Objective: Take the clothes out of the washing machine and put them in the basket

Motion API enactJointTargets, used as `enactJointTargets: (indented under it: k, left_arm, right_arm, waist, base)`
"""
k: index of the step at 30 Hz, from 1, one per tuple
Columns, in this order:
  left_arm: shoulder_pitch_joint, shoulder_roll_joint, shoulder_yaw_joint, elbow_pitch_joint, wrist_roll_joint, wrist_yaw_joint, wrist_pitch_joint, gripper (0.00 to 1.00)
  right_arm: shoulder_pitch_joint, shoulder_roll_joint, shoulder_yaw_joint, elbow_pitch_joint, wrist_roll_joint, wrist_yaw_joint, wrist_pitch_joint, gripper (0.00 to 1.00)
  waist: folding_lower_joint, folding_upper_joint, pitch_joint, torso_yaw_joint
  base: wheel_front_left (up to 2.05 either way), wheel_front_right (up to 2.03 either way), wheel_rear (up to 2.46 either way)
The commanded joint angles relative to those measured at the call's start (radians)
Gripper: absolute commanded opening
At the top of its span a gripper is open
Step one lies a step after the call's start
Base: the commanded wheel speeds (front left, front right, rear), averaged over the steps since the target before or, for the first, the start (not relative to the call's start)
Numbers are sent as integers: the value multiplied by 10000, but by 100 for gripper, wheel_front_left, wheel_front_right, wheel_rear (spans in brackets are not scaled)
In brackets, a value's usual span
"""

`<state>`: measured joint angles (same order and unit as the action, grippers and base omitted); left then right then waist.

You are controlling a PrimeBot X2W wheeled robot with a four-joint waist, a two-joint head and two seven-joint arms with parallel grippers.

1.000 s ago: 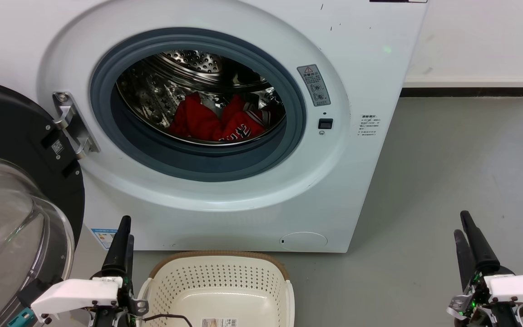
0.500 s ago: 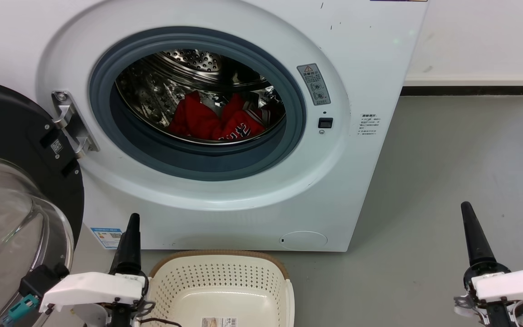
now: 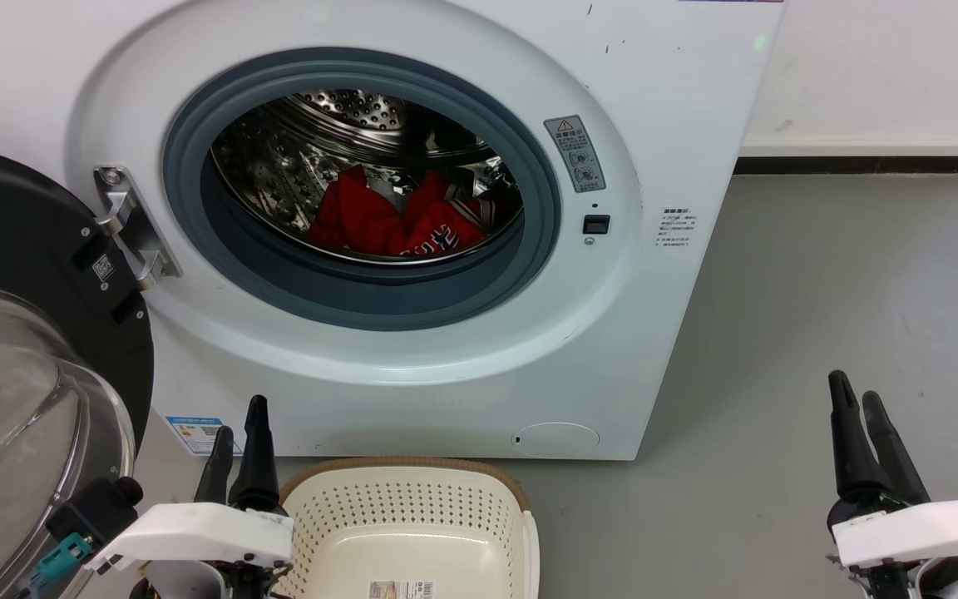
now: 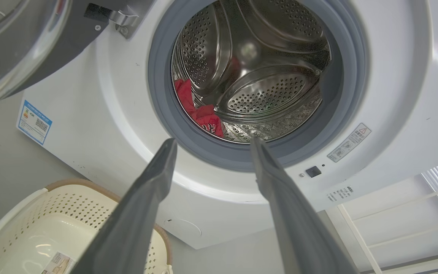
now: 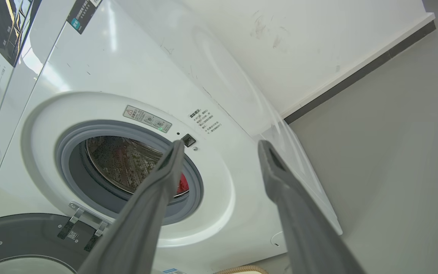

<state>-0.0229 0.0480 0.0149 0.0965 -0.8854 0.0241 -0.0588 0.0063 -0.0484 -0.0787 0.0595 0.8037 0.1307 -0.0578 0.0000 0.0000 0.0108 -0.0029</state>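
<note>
Dark long fingers of the left gripper (image 3: 239, 420) stand spread with nothing between them, low at the near left. They are just beside the small cream-white perforated plastic basket with a brown rim (image 3: 400, 464). The right gripper (image 3: 853, 389) is likewise parted and empty, well off to the right over the bare grey floor (image 3: 820, 291).

The nearest risk is the basket. A careless swing of the left arm could nudge it aside, and a dropped garment would then land on the floor. Next, the black-framed clear bubble door (image 3: 30, 233) hangs open close to the left arm, and a wide elbow could strike it. Farther in, the fingers could catch on the grey rubber lip (image 3: 362, 308) of the large white front-loading washing machine (image 3: 678, 125) if they enter too low. They could also scrape the perforated steel drum (image 3: 346, 112). A shallow pinch on such thin cloth would likely slip, or drag out a second piece that falls short.

The bright red clothes with white trim and lettering (image 3: 379, 220) lie heaped on the drum's floor behind the lip. They sit higher than both grippers and well beyond them, touched by neither. In the left wrist view the red shows just past the fingertips, nearer the left-hand one. In the right wrist view a finger hides all but a sliver. The left arm looks better lined up for the reach.
</note>
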Motion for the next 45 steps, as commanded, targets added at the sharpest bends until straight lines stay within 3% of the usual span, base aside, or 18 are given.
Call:
enactJointTargets:
  k: [1, 20, 45]
  left_arm:
    - [22, 22, -29, -215, 475, 73, -126, 100]
    - [338, 25, -268, -602, 2859, 321, -713, 100]
    - [801, 27, -423, -576, 5354, 371, -1349, 100]
  right_arm:
    - [16, -34, 27, -284, -532, 0, -134, 100]
    - [403, -34, 197, -795, -3469, 0, -715, 100]
    - [921, -32, 258, -1359, -6252, 0, -1354, 100]
  waist:
    - [0, 0, 2, -3]
    - [0, 0, 2, 0]
    - [0, 0, -41, -11]
  base:
    - [0, 0, 0]
    - [0, 0, 0]
    - [0, 0, 0]
